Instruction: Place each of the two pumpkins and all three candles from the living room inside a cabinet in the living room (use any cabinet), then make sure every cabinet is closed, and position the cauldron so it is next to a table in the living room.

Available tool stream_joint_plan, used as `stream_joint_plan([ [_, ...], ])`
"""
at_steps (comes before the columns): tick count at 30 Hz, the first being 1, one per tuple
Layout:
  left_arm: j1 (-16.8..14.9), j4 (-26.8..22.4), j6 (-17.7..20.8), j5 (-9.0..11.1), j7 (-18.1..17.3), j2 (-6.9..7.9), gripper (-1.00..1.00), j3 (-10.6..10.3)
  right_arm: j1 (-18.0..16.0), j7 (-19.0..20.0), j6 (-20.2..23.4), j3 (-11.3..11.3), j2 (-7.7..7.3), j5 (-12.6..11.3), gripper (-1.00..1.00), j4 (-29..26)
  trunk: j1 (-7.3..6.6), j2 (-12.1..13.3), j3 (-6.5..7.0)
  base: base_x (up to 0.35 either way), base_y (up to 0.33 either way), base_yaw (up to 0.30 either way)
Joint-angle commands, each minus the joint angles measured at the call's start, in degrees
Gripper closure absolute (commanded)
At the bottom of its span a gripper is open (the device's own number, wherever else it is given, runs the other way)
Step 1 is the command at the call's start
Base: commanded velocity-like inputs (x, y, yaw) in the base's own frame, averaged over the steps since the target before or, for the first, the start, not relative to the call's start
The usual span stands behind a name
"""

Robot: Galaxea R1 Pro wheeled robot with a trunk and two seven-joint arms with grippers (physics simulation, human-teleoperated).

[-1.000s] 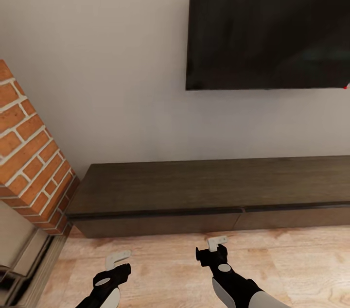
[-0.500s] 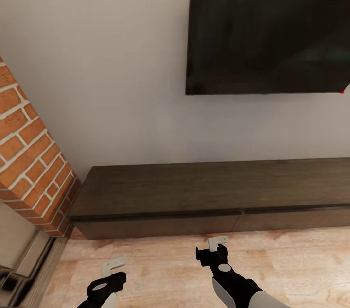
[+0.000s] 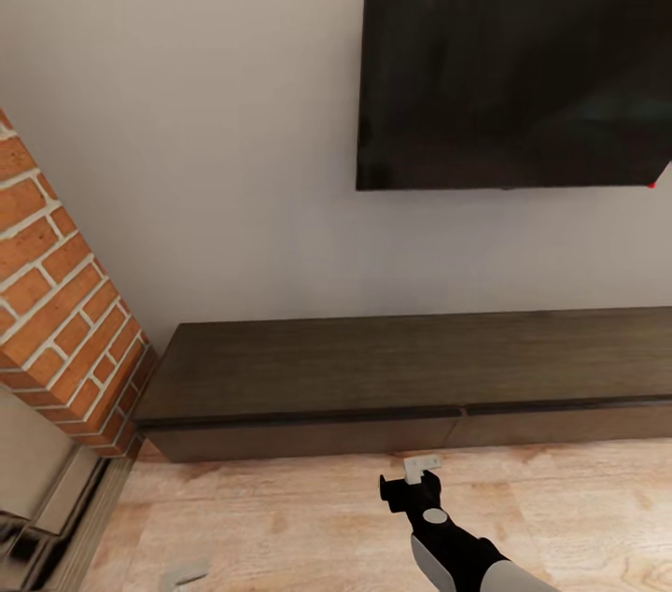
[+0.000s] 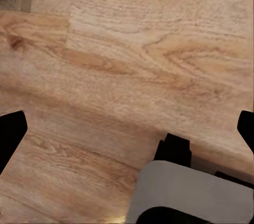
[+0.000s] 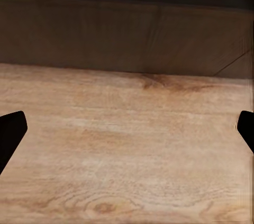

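Observation:
The cabinet [image 3: 401, 368] is a long, low dark-brown unit along the wall, its drawer fronts closed and its top bare. My right gripper [image 3: 420, 466] hovers over the floor just in front of it, open; the right wrist view has the black fingertips [image 5: 11, 128] far apart, with nothing between them and the cabinet front [image 5: 127, 28] ahead. My left gripper [image 3: 184, 573] is low at the head view's bottom edge; in the left wrist view it is open [image 4: 127, 134] and empty over floorboards. Pumpkins, candles, cauldron and table are out of view.
A black TV [image 3: 513, 60] hangs on the wall above the cabinet. A brick fireplace column [image 3: 56, 312] juts out at the left, with a pale hearth [image 3: 37, 480] below. Wooden floor [image 3: 280, 517] lies before the cabinet. A grey and black robot part [image 4: 185, 192] shows under the left gripper.
My left arm has dropped back and down, almost leaving the head view. The camera has tilted up a little. The right arm has held its place.

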Motion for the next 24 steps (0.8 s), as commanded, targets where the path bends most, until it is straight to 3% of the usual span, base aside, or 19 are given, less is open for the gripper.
stream_joint_plan([
  [1,-0.03,1.68,0.23,0.19,-0.82,0.13,-1.00,-0.51,-0.06,-0.37,-0.35,0.48,-0.07,-0.63,-1.00,0.14,-0.23,0.39,0.14,0.000,0.000,0.000],
  [4,-0.04,6.37,-1.66,0.18,-2.97,0.30,-1.00,-0.43,-0.06,-0.54,-0.56,0.47,0.05,-0.69,-1.00,1.58,-0.89,1.59,0.68,0.000,0.000,0.000],
  [10,0.08,13.29,-7.52,0.43,-5.16,0.39,-1.00,-0.46,0.00,-0.50,-1.99,0.30,0.32,-0.92,-1.00,12.30,-2.20,4.00,1.76,0.000,0.000,0.000],
  [12,0.16,14.72,-8.04,0.48,-6.75,0.39,-1.00,-0.52,0.60,-0.48,-3.77,-0.03,0.32,-2.37,-1.00,15.07,-2.64,4.80,2.12,0.000,0.000,0.000],
  [14,0.20,16.32,-8.28,0.52,-7.84,0.32,-1.00,-0.61,2.15,-0.39,-5.36,-0.25,0.22,-5.58,-1.00,16.78,-3.08,5.60,2.47,0.000,0.000,0.000],
  [17,0.41,17.08,-8.30,0.62,-8.23,0.31,-1.00,-0.67,4.02,-0.36,-5.99,-0.38,0.14,-8.56,-1.00,17.49,-3.74,6.81,3.01,0.000,0.000,0.000],
  [24,0.76,20.56,-7.74,0.65,-8.59,-0.26,-1.00,-0.69,6.57,-0.46,-6.17,-0.53,0.30,-11.48,-1.00,19.02,-5.28,9.61,4.27,0.000,0.000,0.000],
])
